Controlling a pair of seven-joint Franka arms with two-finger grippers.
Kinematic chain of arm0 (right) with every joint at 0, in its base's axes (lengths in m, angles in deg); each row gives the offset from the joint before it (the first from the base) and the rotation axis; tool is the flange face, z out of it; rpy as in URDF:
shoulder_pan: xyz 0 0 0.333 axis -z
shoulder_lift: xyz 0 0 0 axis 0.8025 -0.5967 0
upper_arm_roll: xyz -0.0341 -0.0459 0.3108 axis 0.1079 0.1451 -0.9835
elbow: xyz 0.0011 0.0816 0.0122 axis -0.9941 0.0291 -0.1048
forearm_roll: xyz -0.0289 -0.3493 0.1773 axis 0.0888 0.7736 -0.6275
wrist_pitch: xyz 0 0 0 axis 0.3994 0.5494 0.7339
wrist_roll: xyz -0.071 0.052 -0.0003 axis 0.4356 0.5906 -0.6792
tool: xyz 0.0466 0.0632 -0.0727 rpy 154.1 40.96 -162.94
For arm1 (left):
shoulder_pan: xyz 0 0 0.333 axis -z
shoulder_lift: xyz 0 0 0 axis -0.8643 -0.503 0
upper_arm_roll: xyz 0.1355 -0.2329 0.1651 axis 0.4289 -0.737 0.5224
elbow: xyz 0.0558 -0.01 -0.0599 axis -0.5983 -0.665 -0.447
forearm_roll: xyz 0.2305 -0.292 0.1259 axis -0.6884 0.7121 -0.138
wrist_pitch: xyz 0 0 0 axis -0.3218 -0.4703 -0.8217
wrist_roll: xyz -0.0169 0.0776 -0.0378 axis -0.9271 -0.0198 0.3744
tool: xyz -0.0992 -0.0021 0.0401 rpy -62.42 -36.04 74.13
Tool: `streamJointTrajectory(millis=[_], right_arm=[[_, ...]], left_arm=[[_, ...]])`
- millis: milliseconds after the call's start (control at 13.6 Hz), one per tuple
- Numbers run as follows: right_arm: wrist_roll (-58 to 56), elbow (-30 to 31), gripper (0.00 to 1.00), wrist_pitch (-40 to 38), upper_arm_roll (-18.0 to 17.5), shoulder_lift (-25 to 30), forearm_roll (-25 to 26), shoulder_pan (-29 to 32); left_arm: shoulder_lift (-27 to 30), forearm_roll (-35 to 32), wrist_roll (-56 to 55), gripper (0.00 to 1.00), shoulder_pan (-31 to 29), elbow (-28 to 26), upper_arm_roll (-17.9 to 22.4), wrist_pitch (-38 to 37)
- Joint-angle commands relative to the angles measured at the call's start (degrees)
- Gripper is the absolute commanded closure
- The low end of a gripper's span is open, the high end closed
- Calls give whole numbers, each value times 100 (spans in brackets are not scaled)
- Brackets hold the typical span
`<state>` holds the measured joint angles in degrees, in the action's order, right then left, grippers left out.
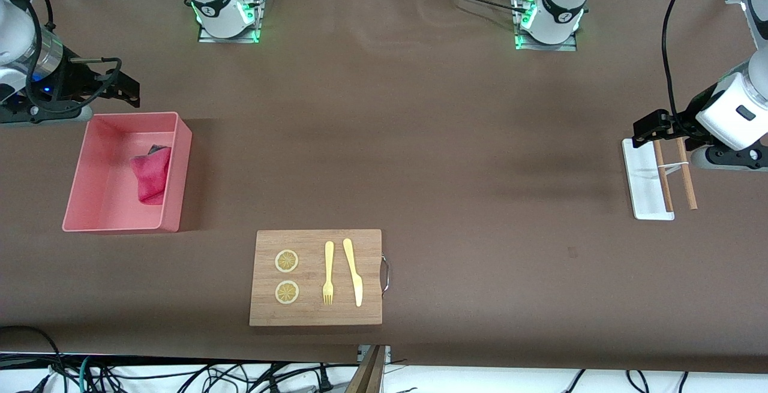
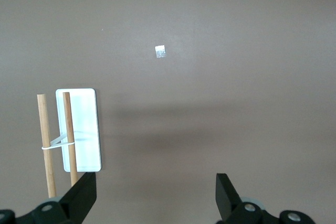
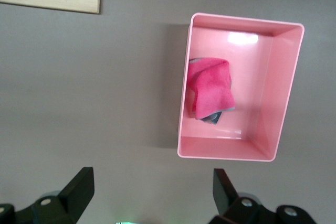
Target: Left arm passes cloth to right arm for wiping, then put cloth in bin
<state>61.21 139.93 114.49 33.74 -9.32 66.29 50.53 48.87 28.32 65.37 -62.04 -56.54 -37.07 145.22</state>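
The cloth (image 1: pixel 151 174) lies crumpled, crimson face up, inside the pink bin (image 1: pixel 78 168) at my right arm's end of the bench. My right gripper (image 1: pixel 123 90) hovers by the bin, jaws spread, empty. My left gripper (image 1: pixel 651 126) waits over the white tray (image 1: pixel 642 192), jaws spread.

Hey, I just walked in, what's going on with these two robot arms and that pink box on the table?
Nothing is being handled right now. The cloth lies crumpled in the bin, against the wall toward the table's middle. The right gripper hangs open and empty above the table just past the bin's edge farthest from the front camera. The left gripper is open and empty too, over the white tray with two wooden sticks at its end of the table. The cutting board with its cutlery sits untouched.
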Motion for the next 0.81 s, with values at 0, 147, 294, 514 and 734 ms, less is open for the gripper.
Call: streamJointTrajectory(millis=[0,147,294,514,734], right_arm=[[102,-177,0,-80,-45,-40,-81,38],[32,-212,0,-27,-36,-92,-64,55],[-3,-414,0,-123,-45,-224,-29,38],[-143,-529,0,-255,-45,-251,-11,29],[-285,-538,0,-370,-80,-233,-73,-6]], left_arm=[[-64,-32,57,0,-32,175,-26,-129],[-56,-32,57,0,-23,175,-25,-129],[-56,-32,57,0,-32,175,-26,-129],[-56,-32,57,0,-32,175,-26,-129],[-56,-32,57,0,-32,175,-26,-129]])
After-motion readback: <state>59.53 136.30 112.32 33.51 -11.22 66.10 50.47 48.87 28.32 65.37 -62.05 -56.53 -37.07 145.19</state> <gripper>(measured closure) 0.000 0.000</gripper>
